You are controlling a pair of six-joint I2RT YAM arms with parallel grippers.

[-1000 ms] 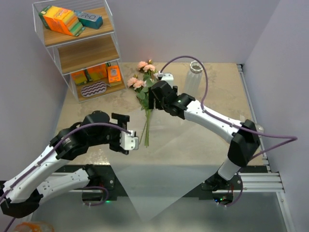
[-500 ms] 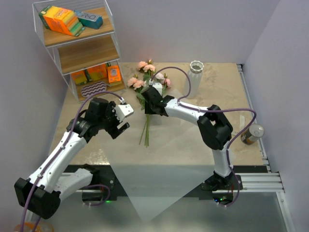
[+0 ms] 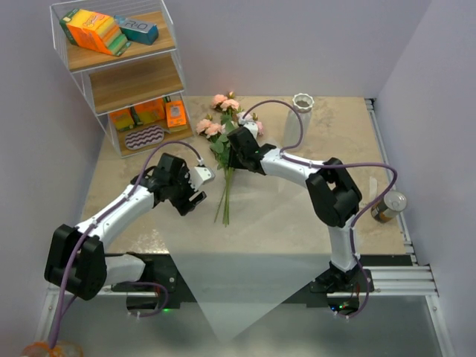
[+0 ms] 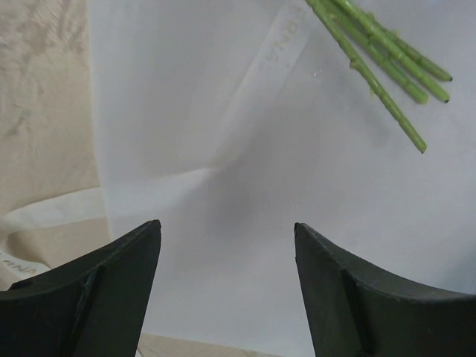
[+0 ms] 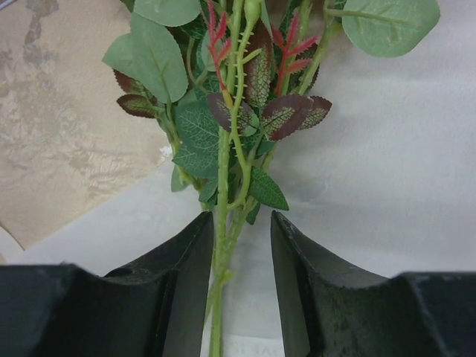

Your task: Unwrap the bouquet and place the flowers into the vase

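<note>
From above, we see the flowers (image 3: 226,195) lying on the opened-out wrapping paper (image 3: 260,219) on the worktop (image 3: 338,141), so the unwrapping looks done to us. The right gripper (image 3: 233,156) sits over the stems just under the leaves. The left gripper (image 3: 199,187) is beside the cut ends. The vase (image 3: 303,101) stands well beyond the right fingers, with no stems in it.

At the left wrist, the fingers (image 4: 111,282) are spread wide with only paper between them. The stem ends (image 4: 387,67) lie ahead and off to one side, untouched. We judge this hand is placed to hold the sheet down while the other lifts.

At the right wrist, the fingers (image 5: 186,275) straddle the bundled stems (image 5: 223,186), drawn in narrow. Paper shows between the stems and one finger, so we read them as not yet pinching. Just under the leaves the bundle is tight and near its balance, which we take as the reason for gripping there.
</note>
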